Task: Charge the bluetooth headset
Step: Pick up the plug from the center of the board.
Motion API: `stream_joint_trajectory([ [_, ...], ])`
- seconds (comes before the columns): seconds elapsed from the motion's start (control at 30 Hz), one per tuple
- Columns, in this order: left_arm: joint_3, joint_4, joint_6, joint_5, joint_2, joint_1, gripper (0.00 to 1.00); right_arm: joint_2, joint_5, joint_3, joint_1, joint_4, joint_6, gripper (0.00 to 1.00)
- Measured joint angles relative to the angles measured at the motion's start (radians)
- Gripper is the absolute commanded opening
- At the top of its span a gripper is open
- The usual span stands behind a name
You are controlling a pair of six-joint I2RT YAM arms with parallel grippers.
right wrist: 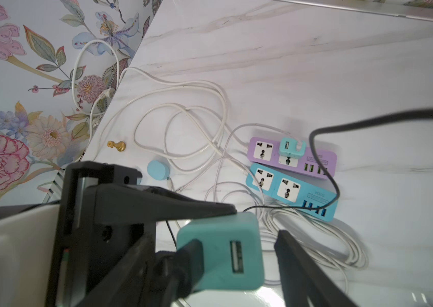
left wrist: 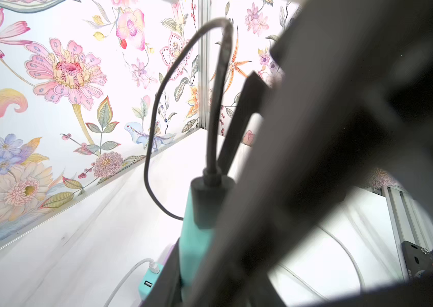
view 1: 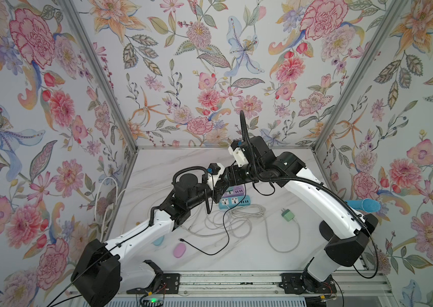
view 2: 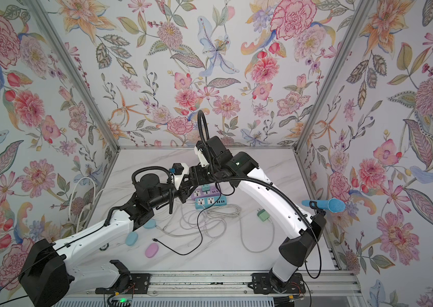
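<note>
Adapter [right wrist: 218,252], teal with the black cable [right wrist: 324,170] plugged in, is hanging above the marble tabletop [view 1: 250,261]. Left gripper [view 1: 218,187] is pinching it at a narrow setting. Right gripper [right wrist: 258,222] is standing wide around it, with one finger clear of it. Pink oval case [view 1: 179,250] is lying well apart from both grippers, toward the front edge. Floral walls [view 1: 210,66] are enclosing the cell.
</note>
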Motion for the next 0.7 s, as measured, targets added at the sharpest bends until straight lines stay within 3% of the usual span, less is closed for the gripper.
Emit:
stream_joint_trajectory([
  [0.3, 0.001, 0.000, 0.000, 0.001, 0.000, -0.001, 0.00, -0.129, 0.016, -0.093, 0.005, 0.011, -0.018, 0.72],
  [0.7, 0.001, 0.000, 0.000, 0.001, 0.000, -0.001, 0.00, -0.080, 0.039, -0.077, 0.005, 0.026, -0.018, 0.71],
])
